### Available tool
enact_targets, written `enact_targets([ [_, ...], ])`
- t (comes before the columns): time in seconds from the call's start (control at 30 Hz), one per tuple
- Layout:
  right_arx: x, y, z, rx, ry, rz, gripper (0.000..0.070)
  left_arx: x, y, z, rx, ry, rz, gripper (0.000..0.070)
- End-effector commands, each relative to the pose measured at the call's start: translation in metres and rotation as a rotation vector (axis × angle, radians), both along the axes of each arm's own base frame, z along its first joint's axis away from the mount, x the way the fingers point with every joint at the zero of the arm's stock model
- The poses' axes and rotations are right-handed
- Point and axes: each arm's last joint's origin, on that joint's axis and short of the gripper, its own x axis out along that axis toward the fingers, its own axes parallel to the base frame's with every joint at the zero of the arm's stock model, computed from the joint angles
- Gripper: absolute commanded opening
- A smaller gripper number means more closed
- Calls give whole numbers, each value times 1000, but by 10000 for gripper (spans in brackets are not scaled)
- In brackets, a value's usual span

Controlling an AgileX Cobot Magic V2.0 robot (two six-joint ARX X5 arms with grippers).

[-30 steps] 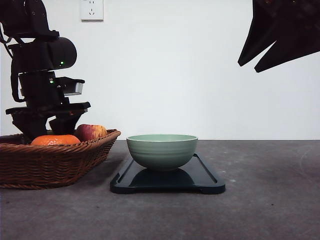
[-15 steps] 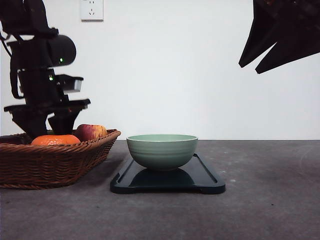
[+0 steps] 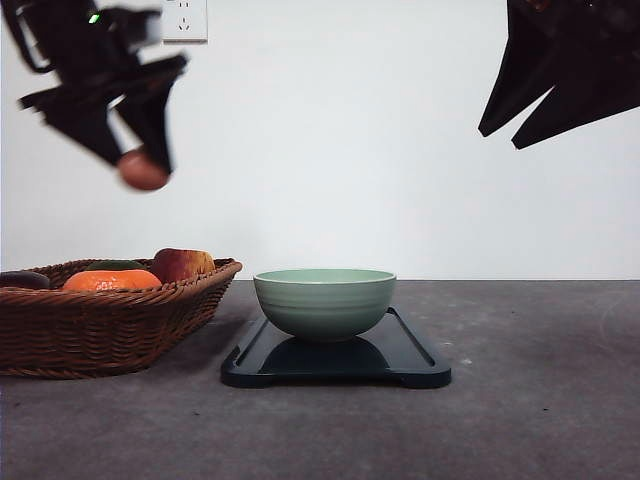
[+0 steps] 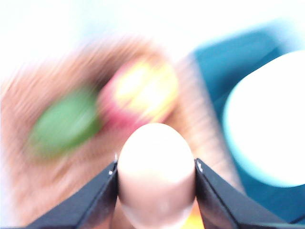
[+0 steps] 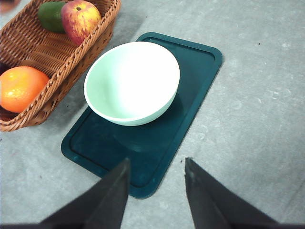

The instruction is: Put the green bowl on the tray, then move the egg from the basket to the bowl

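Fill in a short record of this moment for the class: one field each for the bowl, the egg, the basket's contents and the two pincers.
green bowl: upright on the tray, empty
egg: held in the air above the basket
basket contents: orange, apple, green fruit
left pincer: raised, closed on the egg
right pincer: open, empty, raised to the right of the tray
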Motion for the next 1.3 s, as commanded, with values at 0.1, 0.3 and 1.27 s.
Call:
enact_targets([
  [0.1,2,2,-1,6,2,-2,225,3,-25,11,-128,-78,-57,238],
  [0.3,2,2,-1,6,2,-2,225,-2,-58,23,-192,-213,-150,237],
  [1.27,0,2,-2,-1,22,3,225,17,-148,-101,4,-18,-297,228],
])
